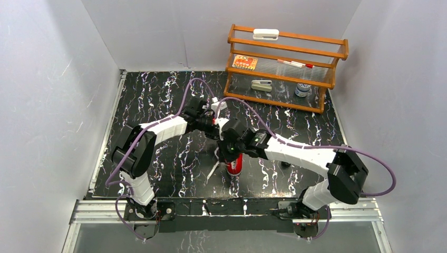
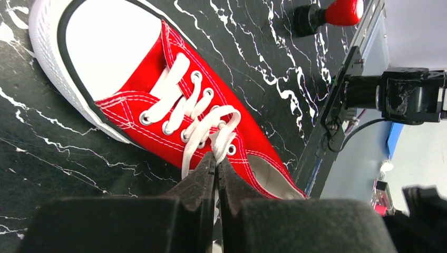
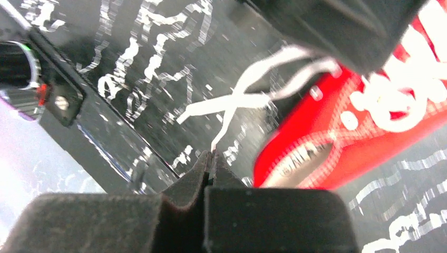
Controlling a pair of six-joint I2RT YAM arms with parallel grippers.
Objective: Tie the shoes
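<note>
**1. Orientation.** In the left wrist view we see the shoe (image 2: 126, 110) lying upright on its sole on the black marbled table (image 1: 158, 95). Its long axis runs diagonally in that view. The white toe cap is at upper left and the heel opening at lower right, i.e. the heel end is nearer the rail (image 1: 100, 211) at the table's near edge. In the top view the shoe sits approx. at table ctr, under both grippers.

**2. Grippers.**
- The left gripper (image 2: 216, 158) has its jaws pressed together on a strand of the white laces (image 2: 176, 89), just above the top eyelets.
- The right gripper (image 3: 211, 158) has its jaws together, pinching a thin lace end that leads back toward the shoe.

**3. Counts.**
- 1 shoe
- 2 arms
- 1 red-and-black cylinder (image 1: 234, 166), standing near the shoe on the right arm's side
- 1 wooden rack (image 1: 287, 68) at the far right of the table, w/ a few small items on its shelves

**4. Hidden or unclear.**
- Top view: the gripper bodies cover nearly all of the shoe. We make out only its red heel end and a loose white strand trailing toward the near edge.
- Left wrist view: the toe tip is cut off by the frame edge, and the finger pads hide the heel.
- Right wrist view: the picture is blurred. The other gripper's dark body covers part of the shoe, and we cannot count the eyelets there.
- We cannot identify the rack items w/ certainty.
</note>
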